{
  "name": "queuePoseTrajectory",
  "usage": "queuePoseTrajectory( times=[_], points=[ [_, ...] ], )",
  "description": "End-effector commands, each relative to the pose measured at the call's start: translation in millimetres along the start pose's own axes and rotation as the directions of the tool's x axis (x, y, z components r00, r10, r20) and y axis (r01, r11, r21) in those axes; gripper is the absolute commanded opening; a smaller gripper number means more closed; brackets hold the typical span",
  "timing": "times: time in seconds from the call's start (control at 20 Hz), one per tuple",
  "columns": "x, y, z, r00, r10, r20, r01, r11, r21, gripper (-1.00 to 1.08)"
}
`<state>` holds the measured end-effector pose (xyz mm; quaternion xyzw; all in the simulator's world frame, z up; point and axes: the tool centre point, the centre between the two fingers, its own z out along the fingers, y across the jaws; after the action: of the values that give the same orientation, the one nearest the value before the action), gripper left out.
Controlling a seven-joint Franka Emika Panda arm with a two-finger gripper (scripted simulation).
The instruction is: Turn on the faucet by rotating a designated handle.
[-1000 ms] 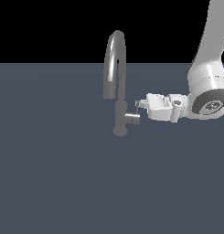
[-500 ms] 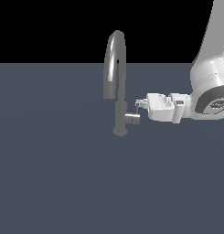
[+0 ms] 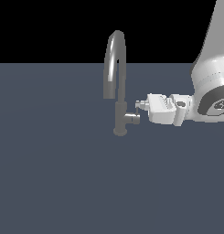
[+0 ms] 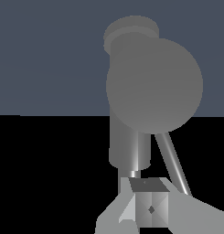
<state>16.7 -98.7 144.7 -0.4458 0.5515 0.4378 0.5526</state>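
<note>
The grey faucet rises from a small round base, its arched spout curving up and over toward the exterior view's left. The handle is a short stub sticking out of the column toward the exterior view's right. My gripper reaches in horizontally from the right, its tips just above the stub's outer end. In the wrist view the handle shows as a big round end face, and a thin lever slants down from it beside my fingertips. The fingers are pressed together with nothing between them.
The white arm fills the exterior view's right edge. A flat dark blue-grey surface spreads around the faucet's base, with black background beyond it.
The gripper has sunk slightly toward the handle stub. The faucet and the handle look unmoved.
</note>
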Motion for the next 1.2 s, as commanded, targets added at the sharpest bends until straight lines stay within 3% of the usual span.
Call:
queuePoseTrajectory(
  times=[0.0, 0.2, 0.6, 0.7, 1.05, 1.1, 1.15],
  points=[
    [0, 12, 0, 1.000, 0.007, 0.005, -0.007, 1.000, -0.007, -1.00],
    [-4, 11, 0, 1.000, -0.005, 0.002, 0.005, 1.000, -0.003, -1.00],
    [16, 45, 0, 1.000, 0.006, 0.006, -0.006, 1.000, -0.008, -1.00],
    [5, 33, 0, 1.000, -0.018, 0.003, 0.018, 1.000, -0.003, -1.00],
    [46, 63, 0, 1.000, 0.007, 0.006, -0.007, 1.000, -0.008, -1.00],
    [46, 63, 0, 1.000, 0.007, 0.006, -0.007, 1.000, -0.008, -1.00],
    [25, 50, 0, 1.000, -0.029, 0.008, 0.029, 1.000, -0.008, -1.00]
  ],
)
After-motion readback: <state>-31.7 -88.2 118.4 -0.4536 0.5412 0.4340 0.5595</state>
